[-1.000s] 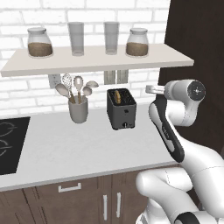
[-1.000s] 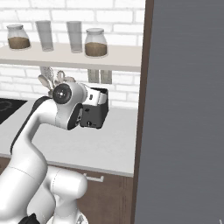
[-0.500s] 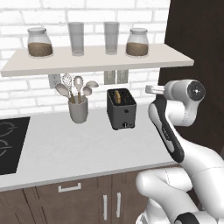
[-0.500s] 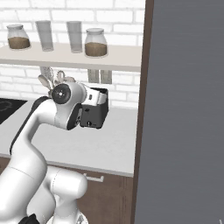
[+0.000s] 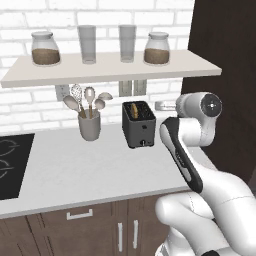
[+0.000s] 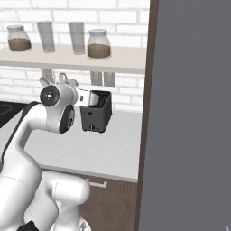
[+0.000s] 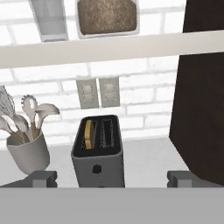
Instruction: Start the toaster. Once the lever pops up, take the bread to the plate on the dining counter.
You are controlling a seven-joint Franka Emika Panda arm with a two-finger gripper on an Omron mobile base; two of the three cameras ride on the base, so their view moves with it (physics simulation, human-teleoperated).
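change since earlier: the arm has moved; the toaster and the utensil cup sit where they were a second ago, and the jaws have stayed spread.
gripper (image 7: 112,179): wide apart and holding nothing; in the hand view its two tips stand to either side of the toaster, short of it and not touching.
toaster (image 7: 98,151): straight ahead of the hand on the counter (image 5: 90,170), upright, against the brick wall below the shelf (image 5: 110,70); small knob low on the front face. In the left base view it stands at (image 5: 138,124), just beside the hand.
bread (image 7: 89,134): one golden-brown slice standing on edge in the toaster's left slot as the hand view shows it, top edge about level with the slot; the other slot is empty.
lever: I cannot pick it out in these views.
how the bread should handle: light, stiff once toasted, crumbly at the crust, so likely to crack under a hard squeeze; best taken by the top edge, fingers across its thin faces, and lifted straight up.
how the toaster should handle: small and probably light enough to slide if pushed sideways; press downward.
utensil cup (image 5: 89,124): near the toaster, holding spoons and a whisk.
step in hand: approaching to start the toaster.
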